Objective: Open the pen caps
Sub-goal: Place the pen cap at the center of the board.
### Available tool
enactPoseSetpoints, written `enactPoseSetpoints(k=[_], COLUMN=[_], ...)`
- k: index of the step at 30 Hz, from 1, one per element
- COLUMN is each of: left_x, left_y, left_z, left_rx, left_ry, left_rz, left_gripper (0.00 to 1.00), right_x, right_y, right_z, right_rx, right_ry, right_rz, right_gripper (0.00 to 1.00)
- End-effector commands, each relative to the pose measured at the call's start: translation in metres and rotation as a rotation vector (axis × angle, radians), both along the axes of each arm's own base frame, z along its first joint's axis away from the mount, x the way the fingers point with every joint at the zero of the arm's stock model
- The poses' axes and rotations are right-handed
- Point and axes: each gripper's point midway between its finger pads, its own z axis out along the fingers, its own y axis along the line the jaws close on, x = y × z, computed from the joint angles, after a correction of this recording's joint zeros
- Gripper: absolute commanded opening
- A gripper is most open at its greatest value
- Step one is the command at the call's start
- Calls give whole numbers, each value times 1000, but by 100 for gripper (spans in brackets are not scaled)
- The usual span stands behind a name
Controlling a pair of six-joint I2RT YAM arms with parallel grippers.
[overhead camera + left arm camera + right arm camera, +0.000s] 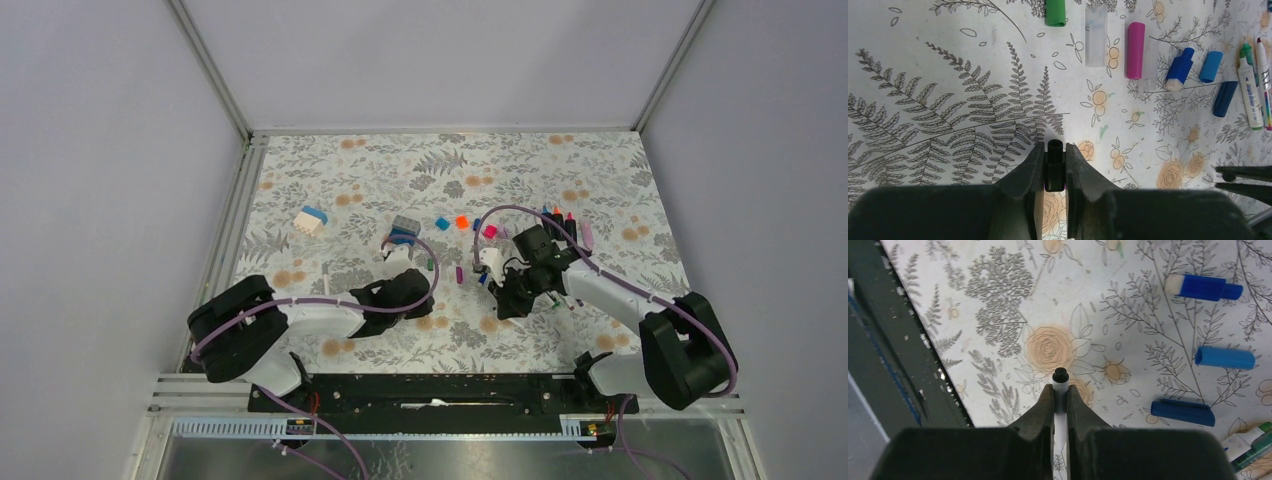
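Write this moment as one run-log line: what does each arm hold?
left fingers: shut on black cap | right fingers: shut on white pen | cap and pen: apart

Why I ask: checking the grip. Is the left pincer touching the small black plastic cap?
Touching. The left wrist view shows the left pincer clamped on the small black plastic cap, jaws pressing both sides.

Right gripper (1060, 391): I am clamping a white pen (1060, 401), whose black tip is poking out past my jaws over the floral cloth (998, 315). To the right, three blue caps are lying apart: white-ended cap (1203, 287), light cap (1224, 358), clipped cap (1182, 411).
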Motion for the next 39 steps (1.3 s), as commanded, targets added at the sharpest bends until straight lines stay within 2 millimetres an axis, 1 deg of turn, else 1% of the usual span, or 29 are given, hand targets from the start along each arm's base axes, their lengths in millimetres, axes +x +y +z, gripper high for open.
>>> enactPoseSetpoints(k=[1, 5, 9, 12, 16, 20, 22, 23, 25, 26, 28, 29, 32, 35, 37, 39], left_x=[1, -1, -2, -1, 0, 0, 0, -2, -3, -4, -4, -4, -2, 5, 12, 18], left_y=[-8, -10, -10, -9, -8, -6, -6, -3, 1, 7, 16, 21, 43, 73, 96, 120], left_z=[-1, -2, 0, 5, 20, 38, 47, 50, 61, 65, 79, 84, 96, 101, 98, 91], left_rx=[-32, -30, -35, -38, -43, -58, -65, -50, -27, 1, 24, 33, 60, 91, 106, 115], left_ry=[34, 42, 46, 40, 10, -21, -37, -43, -77, -94, -150, -179, -257, -293, -287, -265], left_rz=[20, 12, 7, 8, -4, -20, -31, -44, -84, -98, -128, -138, -130, -63, 3, 81], left_gripper=[3, 14, 16, 20, 24, 30, 33, 36, 46, 50, 60, 65, 78, 86, 88, 89], right_x=[17, 19, 20, 22, 22, 21, 21, 22, 26, 30, 32, 32, 23, 23, 26, 28], right_y=[-4, -3, -4, -7, -7, -4, -2, -1, -1, -4, -7, -8, -12, -20, -27, -31], right_z=[-12, -16, -19, -23, -22, -17, -10, -5, 9, 18, 38, 47, 68, 76, 80, 82], right_rx=[-78, -93, -109, -130, -131, -111, -96, -88, -49, -15, 72, 111, 197, 216, 220, 225], right_ry=[-41, -29, -24, -22, -19, -13, -20, -27, -46, -48, -55, -62, -100, -144, -166, -173], right_rz=[-63, -83, -102, -117, -129, -123, -118, -118, -133, -157, -174, -176, -147, -155, -183, -199], right_gripper=[10, 14, 20, 24, 29, 35, 38, 41, 48, 49, 51, 52, 59, 67, 68, 69])
